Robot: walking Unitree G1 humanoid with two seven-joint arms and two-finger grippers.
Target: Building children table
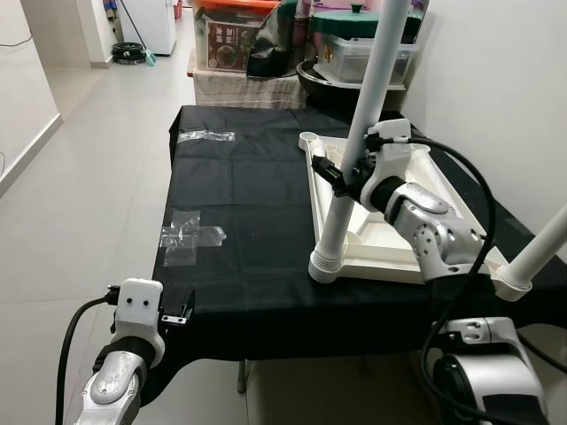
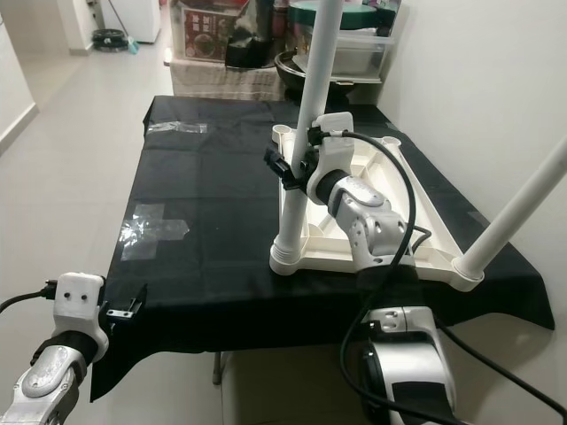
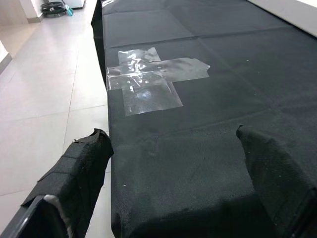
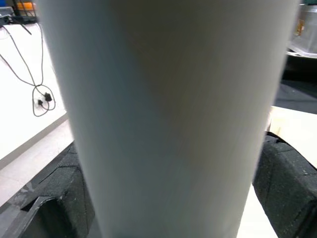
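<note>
The white children's table top (image 1: pixel 376 243) lies upside down on a black-covered table (image 1: pixel 239 195). A white leg (image 1: pixel 368 97) stands upright in its near left corner socket (image 1: pixel 326 263). My right gripper (image 1: pixel 341 173) is open around this leg about halfway up; in the right wrist view the leg (image 4: pixel 168 114) sits between the black fingers (image 4: pixel 39 203). A second white leg (image 1: pixel 542 243) leans out of the near right corner. My left gripper (image 1: pixel 177 312) is open, low at the table's near left edge, with nothing between its fingers (image 3: pixel 74 178).
Clear tape patches (image 1: pixel 190 235) are stuck on the cloth near the left edge, with more tape (image 1: pixel 205 135) farther back. Boxes, a dark pan and bins (image 1: pixel 354 53) crowd the far end. A white wall (image 1: pixel 496 80) runs along the right; tiled floor (image 1: pixel 97 177) lies to the left.
</note>
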